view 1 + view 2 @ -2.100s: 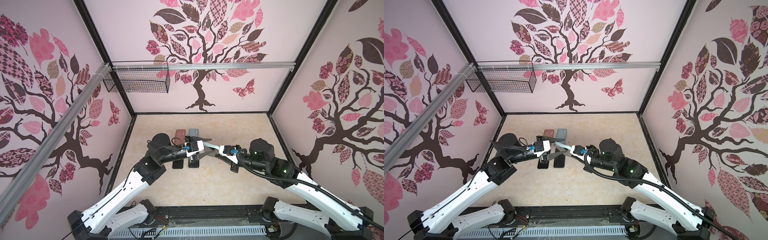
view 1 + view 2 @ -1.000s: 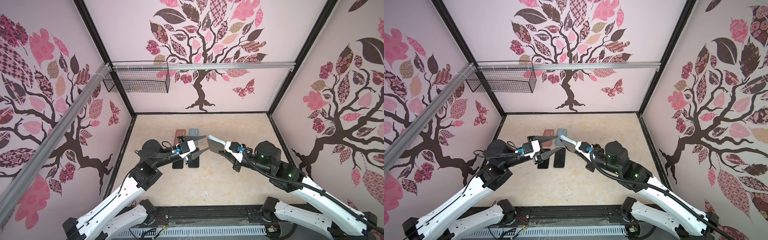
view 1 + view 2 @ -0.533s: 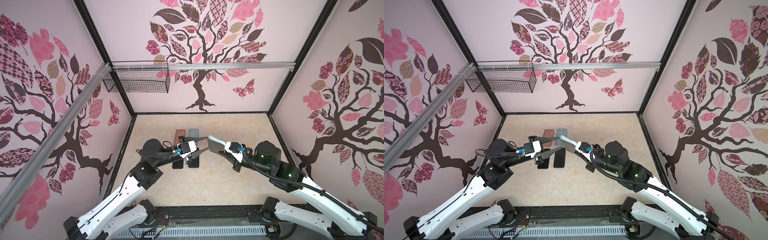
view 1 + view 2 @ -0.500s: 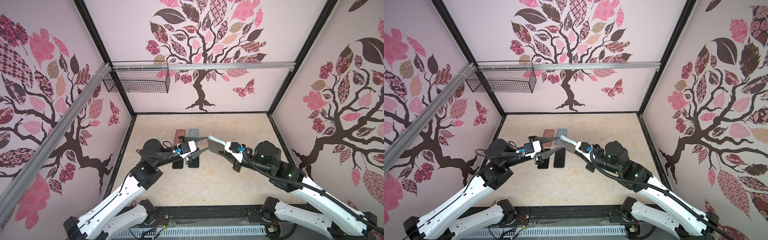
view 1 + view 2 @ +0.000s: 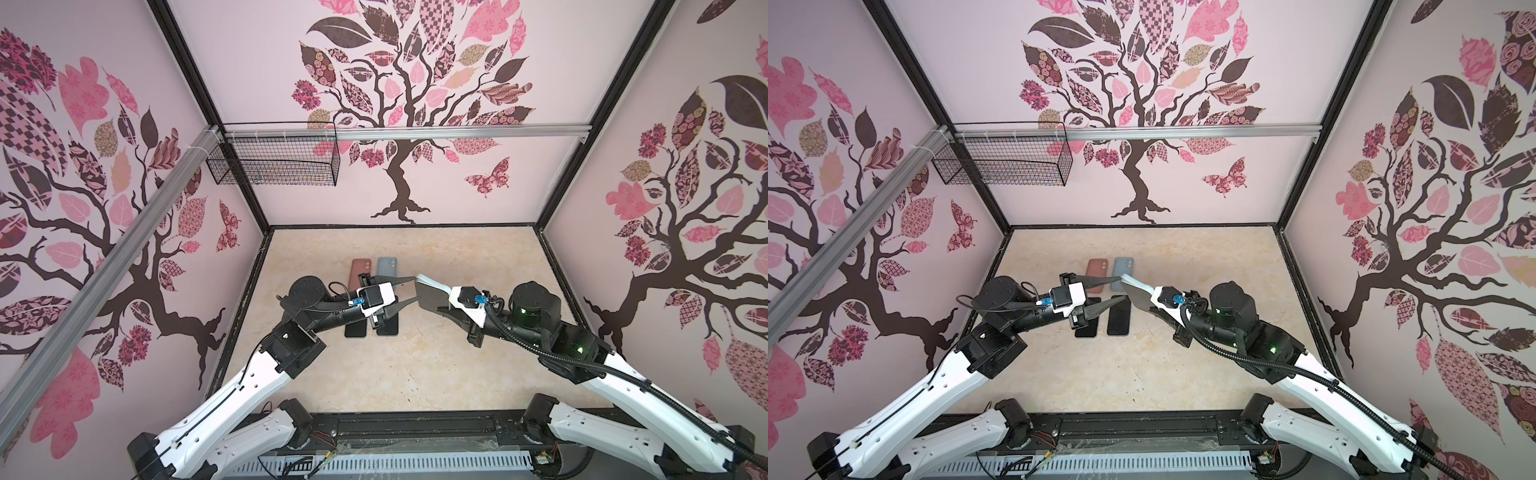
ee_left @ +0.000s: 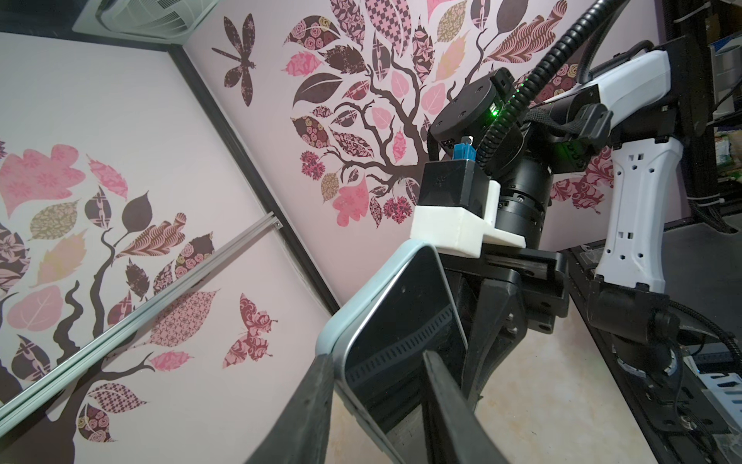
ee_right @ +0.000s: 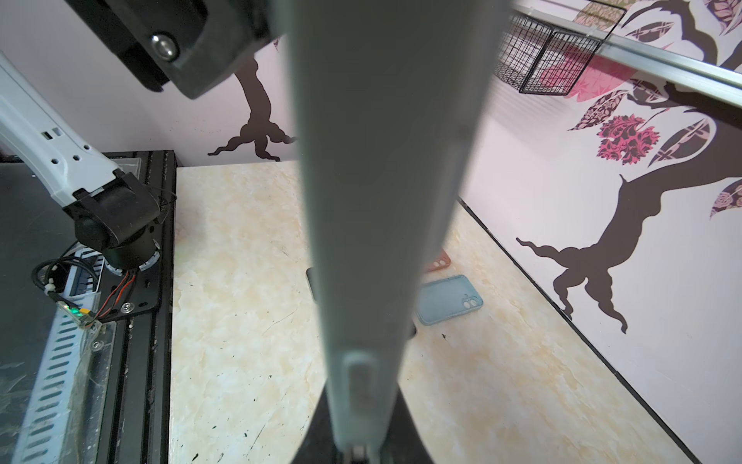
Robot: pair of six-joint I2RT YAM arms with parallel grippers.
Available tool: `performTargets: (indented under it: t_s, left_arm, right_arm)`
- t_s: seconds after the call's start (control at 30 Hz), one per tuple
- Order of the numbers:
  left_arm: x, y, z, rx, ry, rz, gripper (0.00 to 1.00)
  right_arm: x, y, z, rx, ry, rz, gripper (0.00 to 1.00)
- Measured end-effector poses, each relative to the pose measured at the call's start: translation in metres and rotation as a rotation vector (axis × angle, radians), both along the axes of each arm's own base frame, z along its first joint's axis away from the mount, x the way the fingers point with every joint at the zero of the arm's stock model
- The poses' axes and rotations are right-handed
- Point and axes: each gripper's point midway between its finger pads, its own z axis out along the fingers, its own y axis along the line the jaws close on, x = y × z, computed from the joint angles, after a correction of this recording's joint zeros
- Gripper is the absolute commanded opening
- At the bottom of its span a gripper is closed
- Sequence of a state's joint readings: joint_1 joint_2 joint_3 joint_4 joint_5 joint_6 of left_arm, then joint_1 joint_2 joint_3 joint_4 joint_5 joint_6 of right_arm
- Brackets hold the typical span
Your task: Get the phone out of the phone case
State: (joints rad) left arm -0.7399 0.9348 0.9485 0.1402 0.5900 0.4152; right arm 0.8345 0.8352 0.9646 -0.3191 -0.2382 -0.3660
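Pink tree-print walls box in a pale marbled desk (image 5: pixel 374 374), and the work hangs in the air above it. The right end effector (image 5: pixel 442 302) is clamped narrow across the thickness of the phone (image 6: pixel 401 321), which sits in its pale grey-blue case (image 5: pixel 430 284), raised and tilted over the middle of the desk. The left end effector (image 5: pixel 412 287) stands part open at the free end. In the left wrist view 1 finger (image 6: pixel 313 401) lies behind the back of the case and the other in front of the screen. Whether either pad touches I cannot tell.

The step in hand looks like starting the peel at that corner. To do it well, the left should close on the rim of the case alone, not on glass and case together. It should then roll the rim back off the corner while the right holds firm. Since the right pinches phone and case as 1, only the free end can come loose first, so a regrip likely follows. A slip would drop the phone onto the 2 bare phones (image 5: pixel 356 330), the brown case (image 5: pixel 358 270) and the blue case (image 5: pixel 384 266) lying below.

No brand, label or writing is legible anywhere. The case edge shows only a plain side button (image 7: pixel 361 377).
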Motion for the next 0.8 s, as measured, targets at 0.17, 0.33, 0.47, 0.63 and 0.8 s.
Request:
performTargets:
  t_s: [0.17, 0.33, 0.47, 0.63, 0.8]
  left_arm:
    - [0.001, -0.004, -0.005, 0.021, 0.010, -0.014, 0.38]
    - [0.002, -0.009, -0.011, 0.040, 0.022, -0.033, 0.38]
    - [0.001, -0.010, -0.013, 0.043, 0.028, -0.046, 0.33]
    - [-0.009, -0.011, -0.011, 0.037, 0.041, -0.114, 0.32]
    - [-0.029, -0.013, -0.003, 0.004, 0.063, -0.247, 0.33]
  right_arm:
    - [-0.002, 0.002, -0.003, -0.008, 0.012, 0.017, 0.00]
    - [-0.003, 0.003, -0.008, -0.022, 0.019, 0.030, 0.00]
    - [-0.004, 0.003, -0.010, -0.029, 0.018, 0.033, 0.00]
    - [-0.010, 0.002, -0.009, -0.019, 0.018, 0.054, 0.00]
    - [-0.023, 0.001, 0.000, 0.013, 0.006, 0.105, 0.00]
